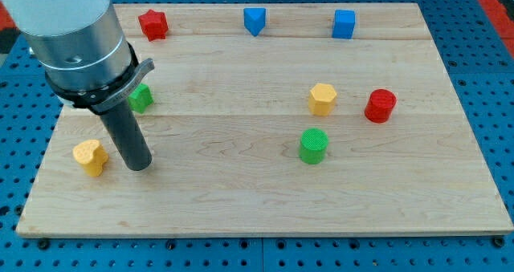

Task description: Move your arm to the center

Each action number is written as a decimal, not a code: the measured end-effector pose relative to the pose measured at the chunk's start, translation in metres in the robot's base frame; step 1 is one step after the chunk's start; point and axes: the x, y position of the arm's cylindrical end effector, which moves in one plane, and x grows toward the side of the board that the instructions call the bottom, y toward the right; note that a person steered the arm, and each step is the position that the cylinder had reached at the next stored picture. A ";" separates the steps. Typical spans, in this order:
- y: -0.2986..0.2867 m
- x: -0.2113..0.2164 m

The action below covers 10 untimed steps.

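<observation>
My tip is planted on the wooden board at the view's left, just beside the yellow heart-shaped block, nothing gripped, since only a bare rod is carried. A green block is half hidden behind the arm. The green cylinder and yellow hexagon sit close together, right of the board's middle.

My tip stands just right of the heart block.
</observation>
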 end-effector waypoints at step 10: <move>0.106 -0.027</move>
